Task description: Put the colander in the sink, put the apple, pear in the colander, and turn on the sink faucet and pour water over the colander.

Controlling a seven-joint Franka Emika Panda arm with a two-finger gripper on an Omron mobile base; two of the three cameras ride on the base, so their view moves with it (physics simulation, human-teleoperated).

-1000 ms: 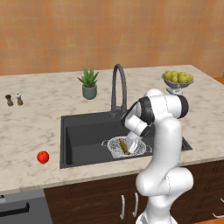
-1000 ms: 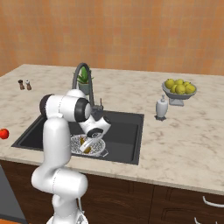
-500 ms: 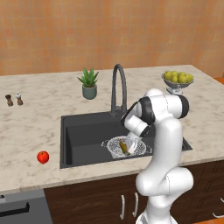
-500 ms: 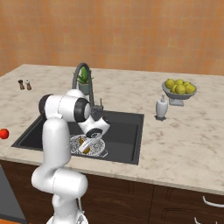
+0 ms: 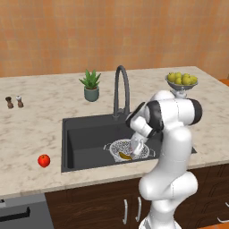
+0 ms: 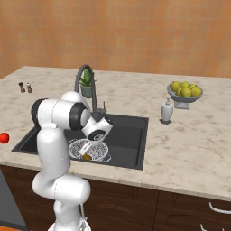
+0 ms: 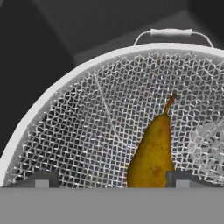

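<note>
colander (image 5: 129, 150) sits in the sink (image 5: 85, 138), near the middle of its front edge, so that step looks done. pear (image 7: 153, 151) lies inside the colander, neck pointing toward the handle. tool (image 7: 109, 180) hangs just above it with its tips spread wide apart, pinching nothing. apple (image 5: 44, 160) is on the worktop by the front edge, left of the sink, not yet moved. sink faucet (image 5: 120, 89) shows no water. left: apple, then water.
</note>
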